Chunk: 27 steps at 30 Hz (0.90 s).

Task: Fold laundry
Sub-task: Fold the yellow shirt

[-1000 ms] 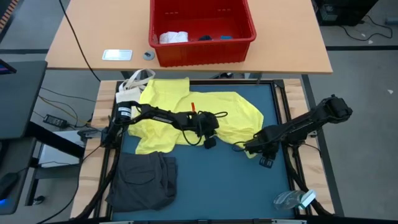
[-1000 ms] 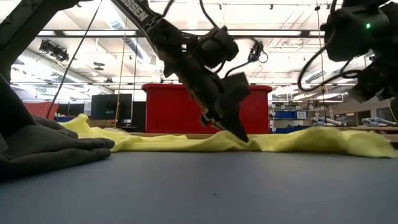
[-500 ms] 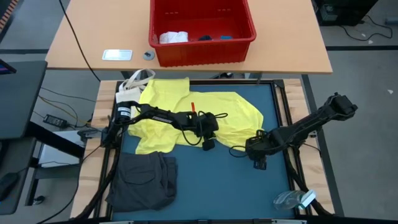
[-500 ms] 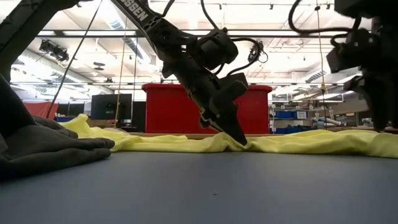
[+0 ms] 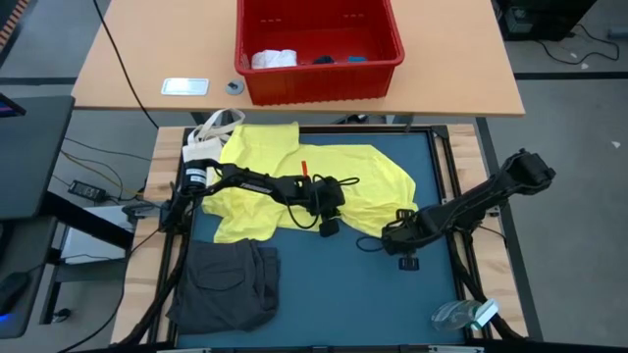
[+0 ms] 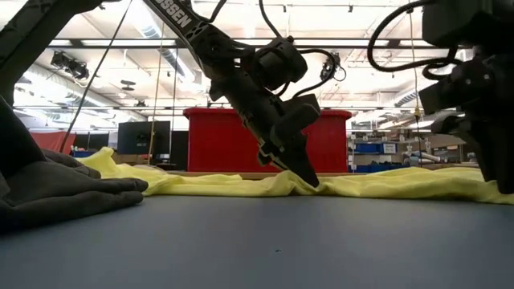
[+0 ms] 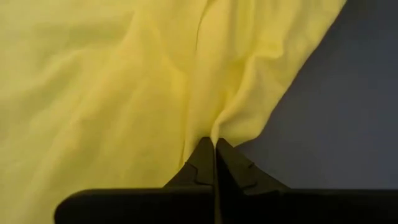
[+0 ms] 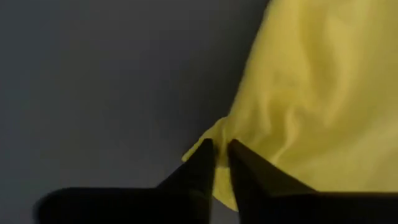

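Note:
The bright yellow T-shirt [image 5: 368,172] lies spread on the blue mat, a low ridge in the low view [image 6: 385,185]. My left gripper [image 5: 328,218] [image 6: 312,181] stands at its near edge, shut on the cloth. My right gripper [image 5: 397,240] [image 6: 499,181] is down at the shirt's right near edge, closing on it. A dark grey garment [image 5: 228,284] lies bunched at the mat's near left corner. In the red basket [image 5: 245,49] on the far table lie a white cloth [image 5: 273,59], a dark navy garment [image 5: 324,60] and a small blue piece [image 5: 357,59]. My left gripper pinches a small raised fold at the T-shirt's near edge [image 7: 214,132] between its two fingers, coming from above and slanting down. The rest of the shirt lies on the mat. My right gripper is closing on the shirt's right near edge [image 8: 219,134] between its fingers from above. The cloth there rests on the mat.
A small white bag with strap handles [image 5: 211,132] sits at the mat's far left corner. A clear plastic piece [image 5: 466,314] lies at the near right corner. A flat white device [image 5: 184,86] lies on the wooden table [image 5: 461,88]. Bare mat [image 5: 353,294] stretches near the shirt.
My right gripper has come down from above the shirt and shifted a little toward the table's left, ending on the shirt's right near edge. The shirt lies as before.

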{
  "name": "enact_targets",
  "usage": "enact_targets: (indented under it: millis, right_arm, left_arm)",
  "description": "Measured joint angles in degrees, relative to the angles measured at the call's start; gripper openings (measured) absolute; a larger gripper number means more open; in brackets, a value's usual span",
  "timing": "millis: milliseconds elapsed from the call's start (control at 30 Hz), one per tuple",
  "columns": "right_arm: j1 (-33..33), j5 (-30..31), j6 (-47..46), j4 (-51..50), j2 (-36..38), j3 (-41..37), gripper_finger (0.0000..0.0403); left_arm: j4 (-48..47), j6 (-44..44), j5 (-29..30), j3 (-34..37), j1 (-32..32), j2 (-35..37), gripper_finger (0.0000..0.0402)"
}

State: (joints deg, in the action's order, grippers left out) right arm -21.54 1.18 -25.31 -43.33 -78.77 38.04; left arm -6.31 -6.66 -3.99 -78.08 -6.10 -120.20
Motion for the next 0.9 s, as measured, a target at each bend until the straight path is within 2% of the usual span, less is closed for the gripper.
enact_targets:
  millis: [67,100,200,433,600,733,767,900]
  right_arm:
    - [0.3,-1.9,-1.6,-0.3,0.4,0.2,0.0016]
    - [0.4,-2.8,-1.9,-0.7,0.9,0.3,0.0011]
    - [-0.3,-3.9,-2.3,-4.2,2.4,1.8,0.0015]
    - [-1.7,-5.6,6.6,-13.7,4.6,4.2,0.0016]
    - [-3.4,-14.0,12.6,-13.9,4.3,4.2,0.0014]
    - [-4.3,-21.6,15.6,-13.6,3.1,4.3,0.001]
    - [-4.4,-21.2,15.1,-14.2,2.9,4.3,0.001]
    - [-4.7,-10.7,7.8,-17.6,2.7,4.3,0.0015]
  left_arm:
    - [-0.1,0.0,0.0,0.0,0.0,0.0,0.0]
    - [-0.3,0.0,0.0,0.0,0.0,0.0,0.0]
    - [-1.2,0.0,-0.1,0.0,-0.1,0.0,0.0]
    - [-1.8,-0.4,-2.8,-0.1,-0.4,0.0,0.0]
    - [-1.9,-0.8,-6.1,-0.1,-0.7,1.0,0.0]
    - [-0.7,-0.7,-7.0,-0.1,-1.3,4.6,0.0]
    - [-0.7,-0.6,-6.8,-0.1,-1.5,5.4,0.0]
    - [-0.7,-0.7,-6.2,-0.1,-2.5,8.6,0.0]
